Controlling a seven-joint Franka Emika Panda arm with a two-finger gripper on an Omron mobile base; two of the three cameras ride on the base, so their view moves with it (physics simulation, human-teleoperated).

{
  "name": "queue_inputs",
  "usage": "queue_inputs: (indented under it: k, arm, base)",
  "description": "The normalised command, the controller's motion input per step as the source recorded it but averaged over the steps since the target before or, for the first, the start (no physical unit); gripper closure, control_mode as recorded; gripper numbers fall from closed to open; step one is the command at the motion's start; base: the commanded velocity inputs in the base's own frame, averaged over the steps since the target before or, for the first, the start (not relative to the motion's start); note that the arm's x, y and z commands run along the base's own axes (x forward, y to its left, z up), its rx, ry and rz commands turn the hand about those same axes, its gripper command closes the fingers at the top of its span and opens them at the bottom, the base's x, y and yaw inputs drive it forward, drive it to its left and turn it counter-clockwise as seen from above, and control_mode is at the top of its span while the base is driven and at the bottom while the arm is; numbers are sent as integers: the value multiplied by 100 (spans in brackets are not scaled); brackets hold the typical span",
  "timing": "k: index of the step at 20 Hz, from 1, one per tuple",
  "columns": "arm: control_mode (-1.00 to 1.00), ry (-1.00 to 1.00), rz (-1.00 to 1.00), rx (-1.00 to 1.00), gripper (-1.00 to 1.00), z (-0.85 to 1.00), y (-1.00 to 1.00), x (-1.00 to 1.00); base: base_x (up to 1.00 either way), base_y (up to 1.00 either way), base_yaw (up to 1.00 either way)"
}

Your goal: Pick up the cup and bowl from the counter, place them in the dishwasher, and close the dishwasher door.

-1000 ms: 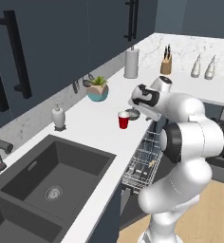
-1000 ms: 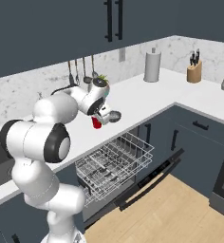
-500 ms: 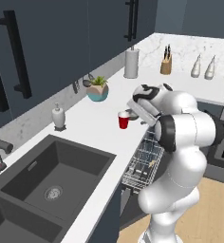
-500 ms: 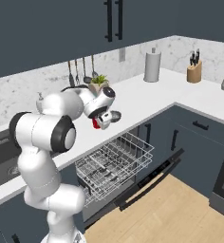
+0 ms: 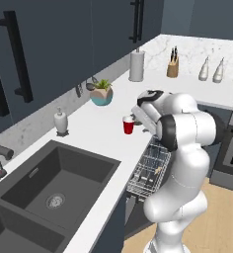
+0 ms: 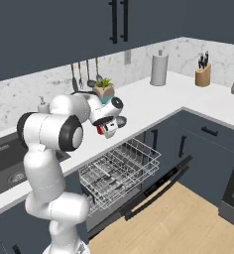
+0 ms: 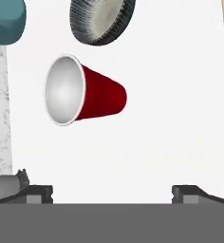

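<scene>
Cup ahead of spread fingertips, untouched, bowl beyond

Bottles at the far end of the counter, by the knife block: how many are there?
2 in the left base view. One bottle stands right of the knife block, a second bottle just beside it. Others may lie outside the frame.

A teal planter with a green plant stands near the wall, a white soap bottle beside the dark sink. Farther along stand a paper-towel roll and a knife block.
</scene>
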Motion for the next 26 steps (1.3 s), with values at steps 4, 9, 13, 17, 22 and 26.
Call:
queue_inputs:
  k: [4, 9, 13, 17, 22, 26]
  arm:
    - [-100, 0, -6, 4, -100, -10, 0, 37]
    - [-100, 0, -3, 0, -100, -1, 3, 23]
    - [-100, 0, -3, 0, -100, -11, 10, 26]
    - [-100, 0, -2, 0, -100, -9, 11, 24]
    - [-100, 0, -3, 0, -100, -17, 2, 27]
    - [-100, 0, -3, 0, -100, -13, 0, 25]
  base:
    - [0, 0, 0]
    - [0, 0, 0]
    - [0, 0, 0]
    - [0, 0, 0]
    - [0, 0, 0]
    - [0, 0, 0]
